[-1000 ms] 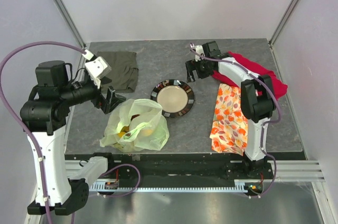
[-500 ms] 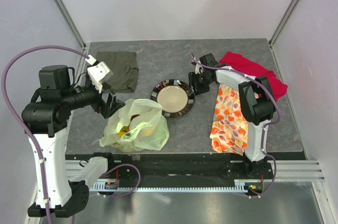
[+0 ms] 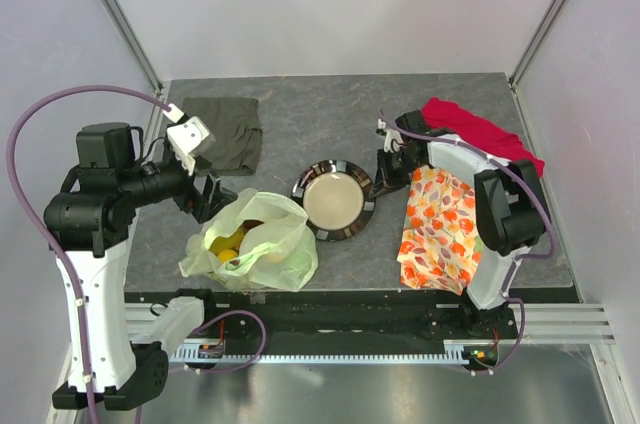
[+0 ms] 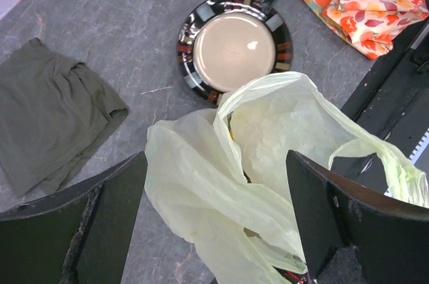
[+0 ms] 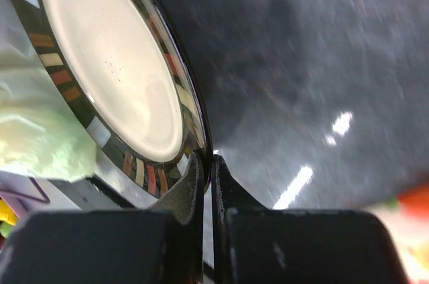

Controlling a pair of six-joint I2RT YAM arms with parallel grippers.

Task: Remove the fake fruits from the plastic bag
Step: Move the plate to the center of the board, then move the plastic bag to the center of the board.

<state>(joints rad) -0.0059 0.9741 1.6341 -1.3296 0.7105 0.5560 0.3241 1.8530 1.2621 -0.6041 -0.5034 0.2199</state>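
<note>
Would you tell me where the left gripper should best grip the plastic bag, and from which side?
Probably the plastic bag's raised mouth rim, from above on its far-left side, where the open left gripper hovers: that thin upstanding fold suits a pinch; the body bulges with fake fruits.

Crumpled plastic bag (image 3: 265, 244) lies open; yellow fake fruits (image 3: 228, 241) inside.
</note>
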